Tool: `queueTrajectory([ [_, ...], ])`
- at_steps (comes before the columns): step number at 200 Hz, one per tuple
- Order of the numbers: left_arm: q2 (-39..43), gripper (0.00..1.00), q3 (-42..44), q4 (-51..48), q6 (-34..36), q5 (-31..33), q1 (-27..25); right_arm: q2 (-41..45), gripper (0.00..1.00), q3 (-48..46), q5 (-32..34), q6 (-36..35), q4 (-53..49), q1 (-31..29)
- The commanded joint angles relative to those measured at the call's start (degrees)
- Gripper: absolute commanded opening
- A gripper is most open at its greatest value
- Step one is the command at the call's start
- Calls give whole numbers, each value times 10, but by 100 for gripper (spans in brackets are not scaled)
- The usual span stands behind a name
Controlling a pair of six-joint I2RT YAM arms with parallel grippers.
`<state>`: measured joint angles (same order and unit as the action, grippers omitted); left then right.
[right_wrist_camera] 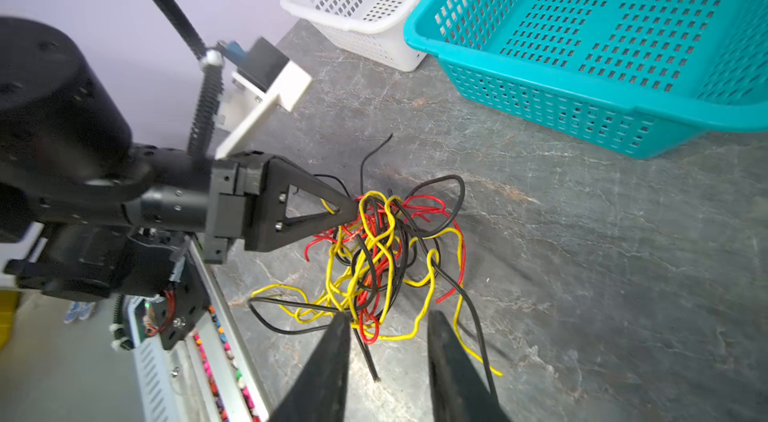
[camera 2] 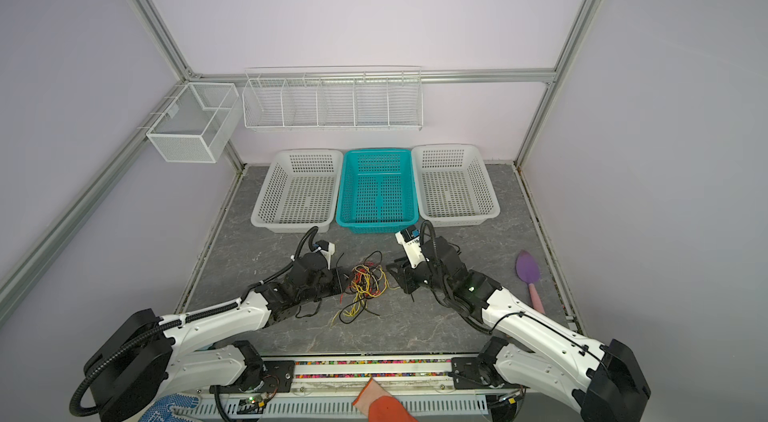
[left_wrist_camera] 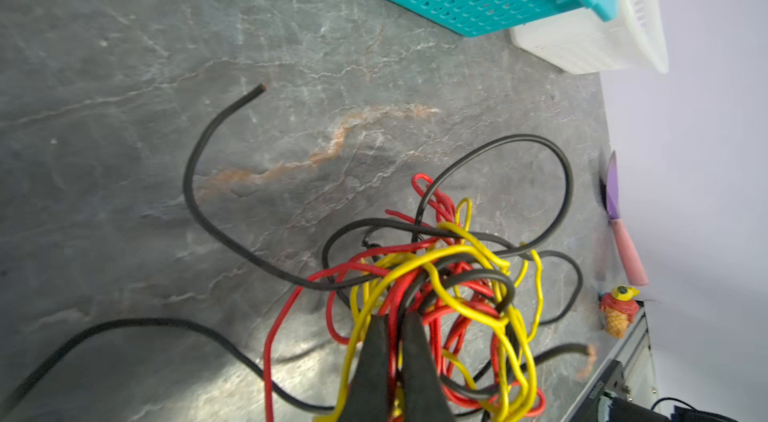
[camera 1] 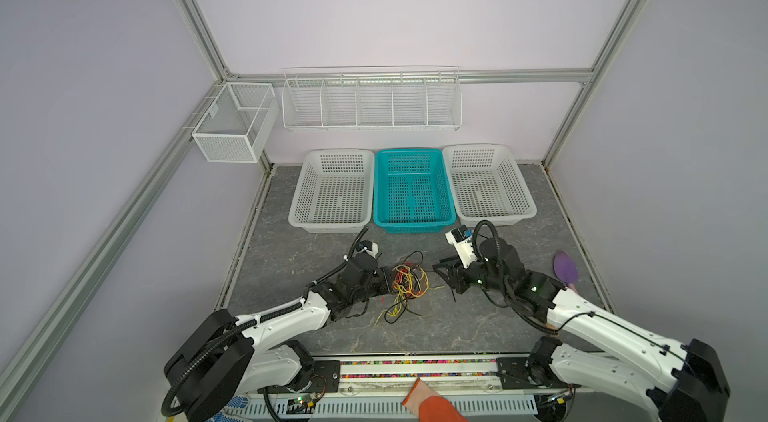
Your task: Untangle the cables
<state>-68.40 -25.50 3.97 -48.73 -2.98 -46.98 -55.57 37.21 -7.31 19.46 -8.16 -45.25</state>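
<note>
The cables (camera 1: 409, 283) (camera 2: 365, 283) lie as one knotted bundle of thin black, red and yellow wires on the grey table between the two arms. In the left wrist view the bundle (left_wrist_camera: 449, 274) fills the near field. My left gripper (left_wrist_camera: 397, 316) is shut on a red strand inside it, with yellow loops draped over the fingers. My left gripper (camera 1: 388, 278) bites the bundle's left side. My right gripper (right_wrist_camera: 390, 318) stands open just off the bundle's right edge (right_wrist_camera: 374, 254), and a loose black wire end lies between its fingers, untouched. The left gripper's tip (right_wrist_camera: 353, 210) shows there too.
Three baskets stand behind the cables: white (camera 1: 299, 200), teal (camera 1: 411, 225) and white (camera 1: 524, 200). A purple spatula with a pink handle (camera 1: 564, 268) lies at the right edge. A small ice-cream toy (left_wrist_camera: 617, 310) sits near the table's edge. An orange glove (camera 1: 432, 403) shows at the front.
</note>
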Motion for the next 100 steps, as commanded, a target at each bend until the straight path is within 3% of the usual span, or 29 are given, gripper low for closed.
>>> queueTrajectory([
  [1, 22, 0, -23, -25, 10, 19, 0, 18, 46, 22, -35, -3, -45, -2],
  [48, 55, 0, -34, -23, 1, 6, 0, -49, 47, 42, -86, 8, -33, -28],
  [100, 97, 0, -24, -18, -12, 2, 0, -151, 36, 81, -21, 30, 1, -80],
])
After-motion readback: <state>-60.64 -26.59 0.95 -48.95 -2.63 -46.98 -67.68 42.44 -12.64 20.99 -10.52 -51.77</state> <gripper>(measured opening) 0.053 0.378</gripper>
